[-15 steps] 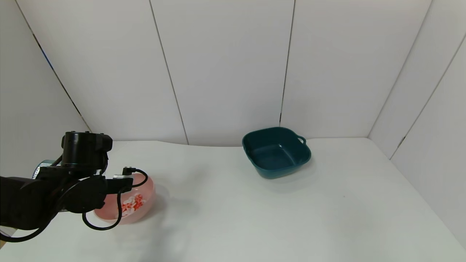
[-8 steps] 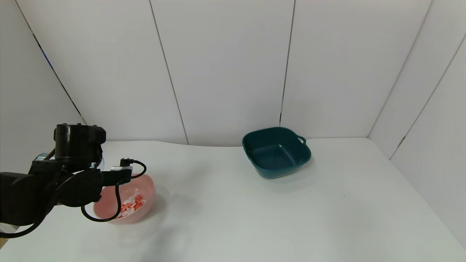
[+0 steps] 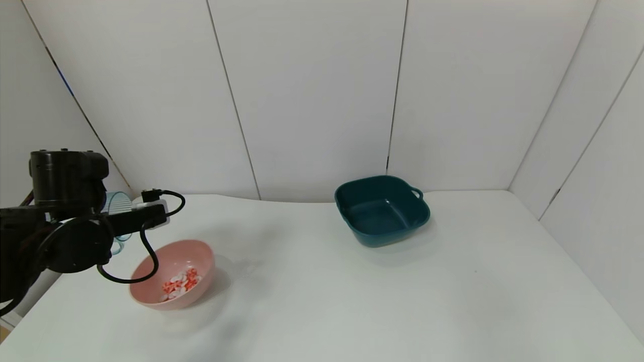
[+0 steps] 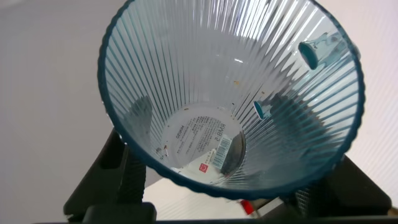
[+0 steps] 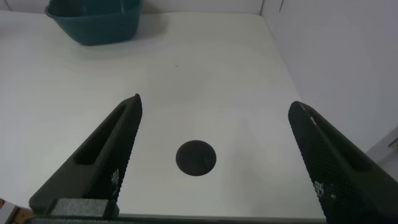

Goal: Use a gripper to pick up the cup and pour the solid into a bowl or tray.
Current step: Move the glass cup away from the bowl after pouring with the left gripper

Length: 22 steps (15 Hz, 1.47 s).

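A: Where is the left tool [image 3: 108, 221] and what is it doing?

B: It hangs at the left edge of the tabletop [image 3: 322, 301], above and just behind the pink bowl [image 3: 173, 274]. Its fingers [image 4: 115, 168] are clamped on the cup [image 4: 233, 99], one on each side of the ribbed wall.

A: How does the cup sit?

B: Tipped on its side, its mouth turned toward the wrist camera. In the head view only a pale-blue sliver of the cup [image 3: 118, 208] shows behind the black wrist. Inside I see the label on its base and no pieces.

A: And the solid?

B: The solid [image 3: 180, 282] lies in the pink bowl, a small heap of red and white bits at the bottom. The bowl stands upright, apart from the cup.

A: The other arm?

B: The right tool [image 5: 214, 165] is parked over the tabletop's right part, its fingers spread wide with nothing between them. Below it is a dark round spot [image 5: 196, 158].

A: Anything else?

B: A teal tray [image 3: 381, 209] stands near the back wall, well apart from the bowl.
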### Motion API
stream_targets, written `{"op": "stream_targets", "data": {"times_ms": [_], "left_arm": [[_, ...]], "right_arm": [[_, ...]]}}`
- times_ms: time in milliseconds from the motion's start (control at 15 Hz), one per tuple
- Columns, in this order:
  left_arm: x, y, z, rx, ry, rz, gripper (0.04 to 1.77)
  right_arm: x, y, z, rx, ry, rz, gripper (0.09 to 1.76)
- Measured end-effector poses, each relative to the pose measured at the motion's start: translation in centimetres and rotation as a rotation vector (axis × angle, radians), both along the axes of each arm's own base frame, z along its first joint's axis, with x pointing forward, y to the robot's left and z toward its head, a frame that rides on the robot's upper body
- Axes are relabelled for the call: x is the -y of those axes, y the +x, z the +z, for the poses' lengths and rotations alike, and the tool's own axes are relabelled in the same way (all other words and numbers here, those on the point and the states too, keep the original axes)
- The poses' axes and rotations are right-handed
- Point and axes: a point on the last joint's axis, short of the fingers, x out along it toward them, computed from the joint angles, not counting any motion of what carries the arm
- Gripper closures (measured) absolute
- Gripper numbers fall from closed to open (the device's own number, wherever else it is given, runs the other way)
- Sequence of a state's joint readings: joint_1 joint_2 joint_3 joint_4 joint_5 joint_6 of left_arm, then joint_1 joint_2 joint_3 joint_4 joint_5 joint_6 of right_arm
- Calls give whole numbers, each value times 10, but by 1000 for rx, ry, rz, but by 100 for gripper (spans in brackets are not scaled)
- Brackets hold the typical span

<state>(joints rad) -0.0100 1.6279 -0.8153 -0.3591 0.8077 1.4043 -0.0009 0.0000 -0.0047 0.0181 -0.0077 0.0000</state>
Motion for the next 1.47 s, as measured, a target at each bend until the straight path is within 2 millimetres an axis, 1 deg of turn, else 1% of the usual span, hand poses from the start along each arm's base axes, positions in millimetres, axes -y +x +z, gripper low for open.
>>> {"op": "stream_targets", "data": {"times_ms": [267, 667, 867, 1200, 1333, 1467], "left_arm": [[-18, -4, 6, 143, -168, 5, 53], [-44, -8, 6, 338, -461, 32, 53], [-55, -7, 9, 458, -626, 55, 53], [-74, -7, 13, 630, -987, 85, 53], [-86, -7, 14, 677, -1096, 93, 53], [-100, -6, 11, 700, -1171, 101, 53]], "right_arm": [[0, 0, 0, 0, 0, 0, 14], [0, 0, 0, 0, 0, 0, 14], [0, 0, 0, -1, 0, 0, 14], [0, 0, 0, -1, 0, 0, 14], [0, 0, 0, 0, 0, 0, 14], [0, 0, 0, 0, 0, 0, 14]]}}
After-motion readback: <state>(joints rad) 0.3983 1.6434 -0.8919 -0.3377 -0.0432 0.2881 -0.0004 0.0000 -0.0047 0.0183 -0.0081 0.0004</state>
